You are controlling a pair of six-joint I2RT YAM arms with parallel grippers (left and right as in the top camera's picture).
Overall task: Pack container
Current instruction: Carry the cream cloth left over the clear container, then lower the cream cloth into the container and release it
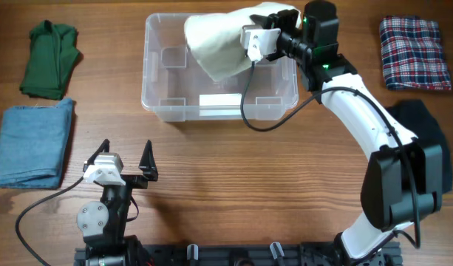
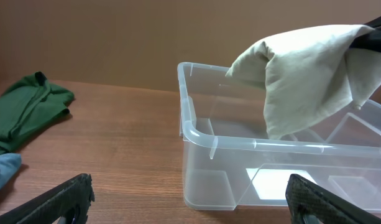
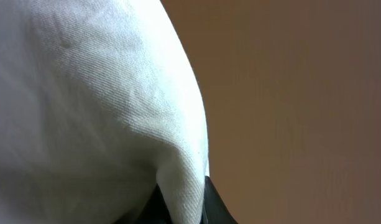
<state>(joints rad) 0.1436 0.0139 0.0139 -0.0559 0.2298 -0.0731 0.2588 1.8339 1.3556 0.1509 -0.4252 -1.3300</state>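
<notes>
Right pincer point(image 1: 279, 21) tight on cream cloth point(image 1: 219, 41)

From overhead, looking straight down at the whole table point(image 1: 233, 170) from well above. From the left wrist, sitting low near the tabletop and facing level across it at the clear bin point(image 2: 240, 168) and the cream cloth point(image 2: 308, 68) over it, sharing both with the overhead view. From the right wrist, pressing close against that cloth, seeing little else.
</notes>
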